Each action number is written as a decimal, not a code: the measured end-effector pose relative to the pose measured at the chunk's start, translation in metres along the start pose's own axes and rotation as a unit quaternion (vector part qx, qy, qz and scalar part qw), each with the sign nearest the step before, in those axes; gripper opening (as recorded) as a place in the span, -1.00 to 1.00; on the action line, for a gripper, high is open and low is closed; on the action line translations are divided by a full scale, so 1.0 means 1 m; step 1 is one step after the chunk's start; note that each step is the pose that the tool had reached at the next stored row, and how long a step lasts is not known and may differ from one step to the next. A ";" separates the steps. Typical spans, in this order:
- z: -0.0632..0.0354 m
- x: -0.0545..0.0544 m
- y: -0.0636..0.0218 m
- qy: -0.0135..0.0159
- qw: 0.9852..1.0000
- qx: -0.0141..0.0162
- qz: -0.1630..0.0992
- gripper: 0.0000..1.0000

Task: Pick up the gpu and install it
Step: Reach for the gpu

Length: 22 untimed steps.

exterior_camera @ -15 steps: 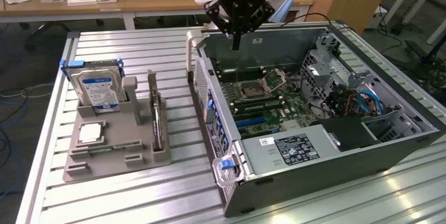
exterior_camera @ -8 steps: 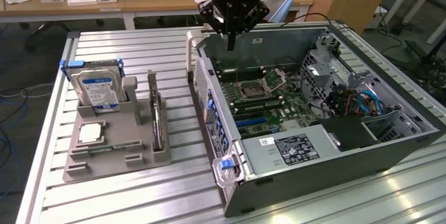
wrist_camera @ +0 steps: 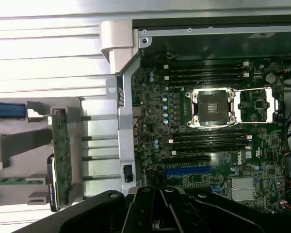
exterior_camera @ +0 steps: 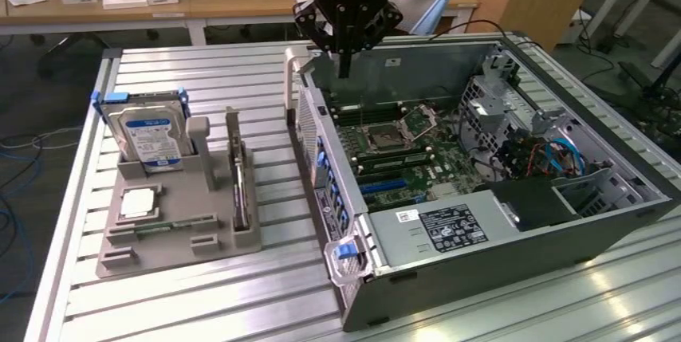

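Slatted aluminium forms the desk, on which an open computer case is laid on its side towards the exterior view's right. Its motherboard is exposed, with the bare processor socket seen between rows of memory slots. A grey holder is set on the desk towards the exterior view's left, just beside the case. The gpu is stood on its long edge in a slot of this holder, on the side nearest the case, and is touched by nothing. A silver hard drive with a blue-white label is held upright at the holder's far end, and a small square chip is laid flat in front of it. The pincer is hung above the far rim of the case, well apart from the gpu, its fingers pressed together with nothing between them.
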<state>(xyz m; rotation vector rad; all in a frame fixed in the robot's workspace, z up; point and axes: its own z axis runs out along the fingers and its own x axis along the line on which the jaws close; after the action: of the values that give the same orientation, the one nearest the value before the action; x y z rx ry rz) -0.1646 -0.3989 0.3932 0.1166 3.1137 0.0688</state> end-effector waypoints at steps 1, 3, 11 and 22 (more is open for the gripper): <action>-0.0001 0.001 -0.0001 0.000 1.000 0.000 0.000 -0.79; -0.0001 0.004 -0.0003 0.000 1.000 0.000 0.000 -0.79; -0.0003 0.014 -0.0010 0.000 1.000 0.000 0.000 -0.79; -0.0006 0.030 -0.0023 0.000 1.000 0.000 0.000 -0.79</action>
<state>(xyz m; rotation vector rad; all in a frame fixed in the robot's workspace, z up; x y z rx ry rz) -0.1952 -0.3988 0.3930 0.1167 3.1136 0.0690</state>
